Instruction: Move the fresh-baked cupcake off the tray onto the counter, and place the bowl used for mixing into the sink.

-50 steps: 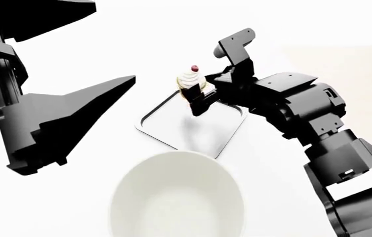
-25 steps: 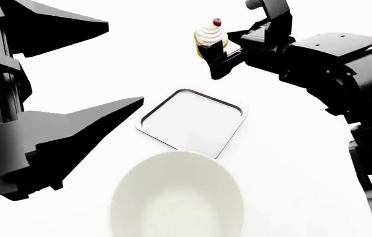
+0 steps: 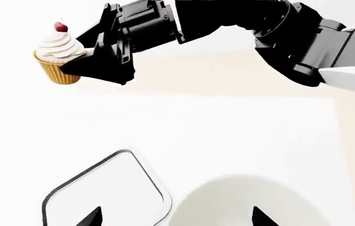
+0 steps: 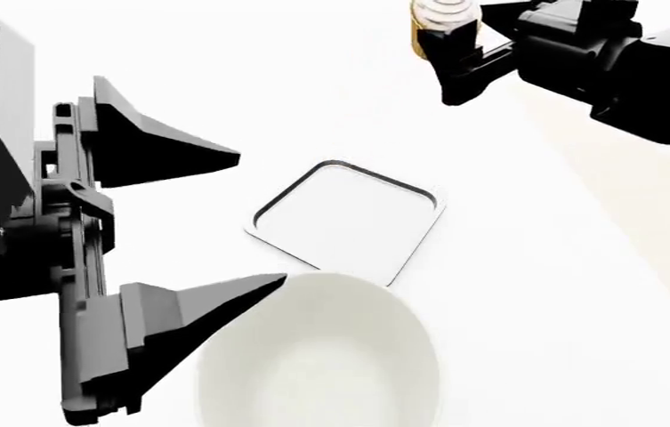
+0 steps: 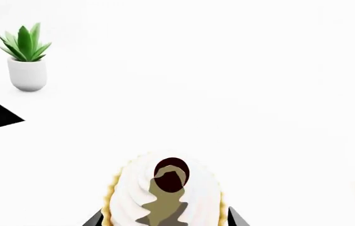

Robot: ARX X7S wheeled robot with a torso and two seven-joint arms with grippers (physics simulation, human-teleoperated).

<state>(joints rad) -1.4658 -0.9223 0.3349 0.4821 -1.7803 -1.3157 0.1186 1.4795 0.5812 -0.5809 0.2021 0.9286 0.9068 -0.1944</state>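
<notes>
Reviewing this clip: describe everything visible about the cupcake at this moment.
The cupcake has a ridged yellow-orange wrapper, swirled white frosting and a red cherry on top. It sits upright, held in the air by the right gripper, whose black fingers clamp the wrapper's sides. It is clear of the tray, lifted beyond it and well above the white counter. In the head view only its wrapper and lower frosting show at the top edge. Nothing else touches it.

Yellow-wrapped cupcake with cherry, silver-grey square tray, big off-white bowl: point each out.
Yellow-wrapped cupcake with cherry [image 3: 58,59]: left wrist view, white frosting swirl.
Silver-grey square tray [image 4: 347,220]: head view, bare flat middle.
Big off-white bowl [image 4: 323,365]: head view, inner wall.
</notes>
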